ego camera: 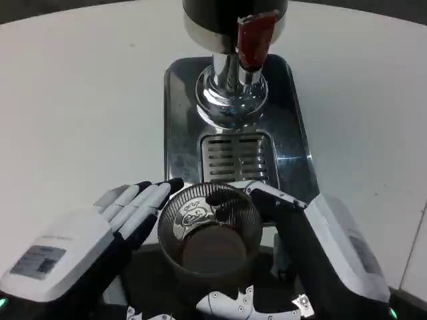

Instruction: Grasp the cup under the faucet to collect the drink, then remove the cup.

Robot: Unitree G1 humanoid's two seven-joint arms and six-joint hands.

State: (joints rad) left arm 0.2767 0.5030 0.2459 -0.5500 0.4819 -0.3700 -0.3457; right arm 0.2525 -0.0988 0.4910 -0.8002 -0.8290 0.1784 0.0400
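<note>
- Clear ribbed plastic cup, round, held up above the table, just in front of the shiny steel tray with its slotted grate.
- Right hand wraps its fingers on the cup's side.
- Left hand fingers straight, together, touching the rim.
- Red-handled faucet stands behind.

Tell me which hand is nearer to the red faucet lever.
Right. The right hand grips the cup just below the drip grille, closer to the red lever; the left hand lies farther left, beside the cup.
</note>
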